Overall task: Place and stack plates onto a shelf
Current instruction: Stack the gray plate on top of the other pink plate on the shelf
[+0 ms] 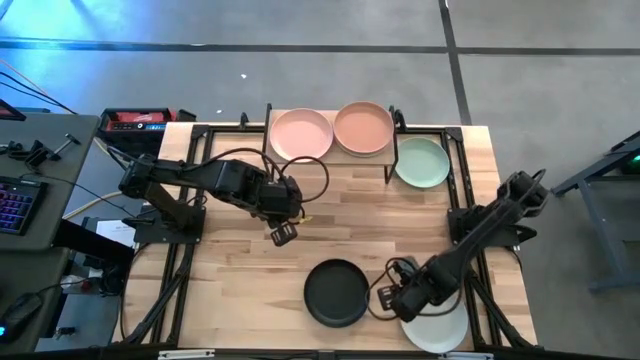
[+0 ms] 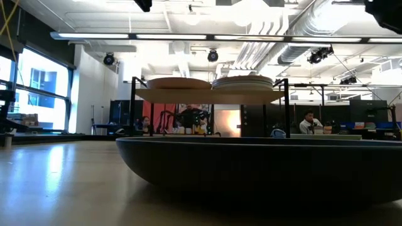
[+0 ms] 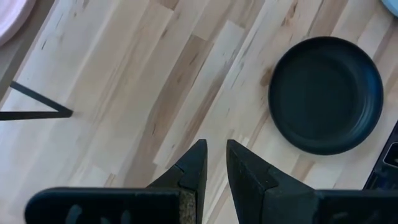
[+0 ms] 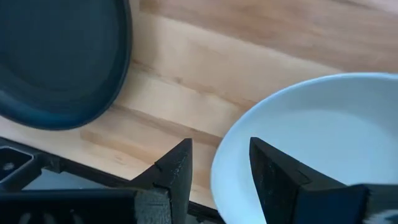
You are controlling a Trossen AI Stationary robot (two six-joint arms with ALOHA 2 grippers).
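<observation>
The shelf [image 1: 333, 156] stands at the table's far edge with a pink plate [image 1: 301, 133] and a peach plate [image 1: 363, 127] on its top. A pale green plate [image 1: 421, 162] lies on the table to its right. A black plate [image 1: 336, 292] lies near the front edge, and a white plate [image 1: 440, 332] sits at the front right corner. My right gripper [image 4: 217, 149] is open over the white plate's left rim [image 4: 219, 168], one finger outside, one over the inside. My left gripper [image 3: 216, 146] hangs above bare table mid-left, narrowly open, with nothing between its fingers.
A red and black device [image 1: 140, 121] sits off the table's far left corner, beside a side desk with a keyboard [image 1: 15, 205]. Black frame rails [image 1: 180, 290] run along both table sides. Bare wood lies between the shelf and the black plate.
</observation>
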